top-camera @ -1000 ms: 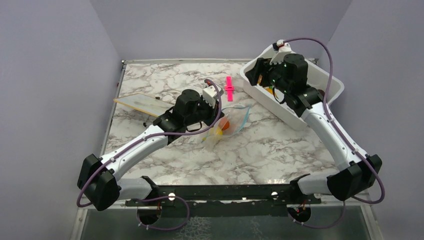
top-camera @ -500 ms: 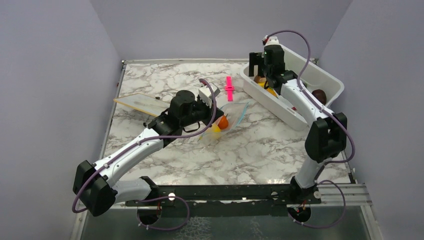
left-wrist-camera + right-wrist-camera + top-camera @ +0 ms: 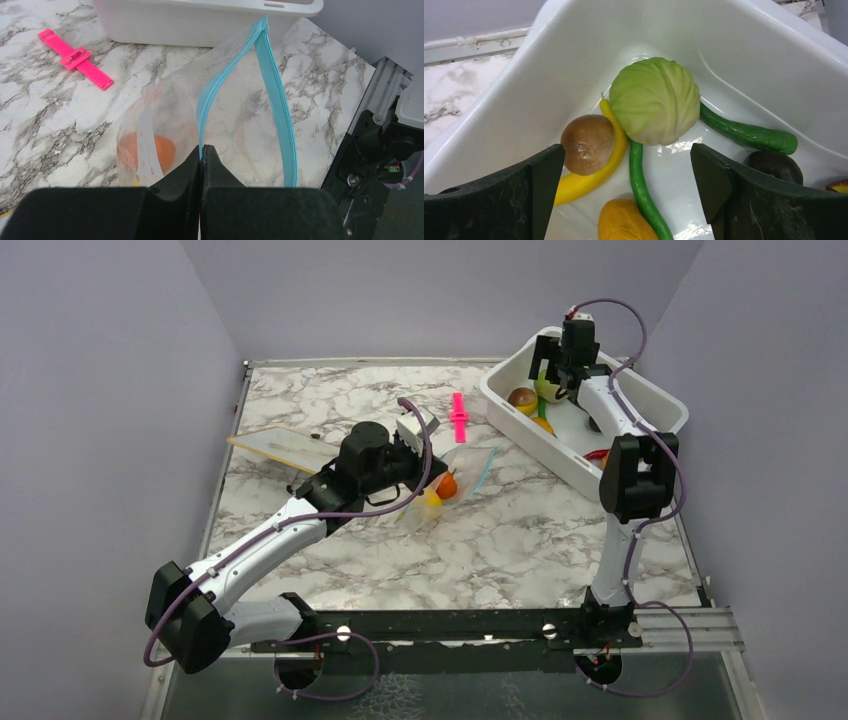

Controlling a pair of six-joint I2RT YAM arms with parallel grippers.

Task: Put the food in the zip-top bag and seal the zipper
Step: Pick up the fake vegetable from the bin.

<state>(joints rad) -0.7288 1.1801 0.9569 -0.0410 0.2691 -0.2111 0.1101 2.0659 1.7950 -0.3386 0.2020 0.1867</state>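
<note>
Right wrist: your right tool spread above cabbage in tub. Your left tool pinches zipper; bag on desk, orange piece inside. Loading step, judging by this. Next you lower, close on cabbage.

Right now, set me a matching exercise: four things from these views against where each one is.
1. cabbage
2. orange piece
3. pink clip
4. left end effector

A. lying on the table
B. pinching the zipper
C. inside the zip-top bag
D. in the white tub

Pairs: 1-D, 2-C, 3-A, 4-B.
</note>
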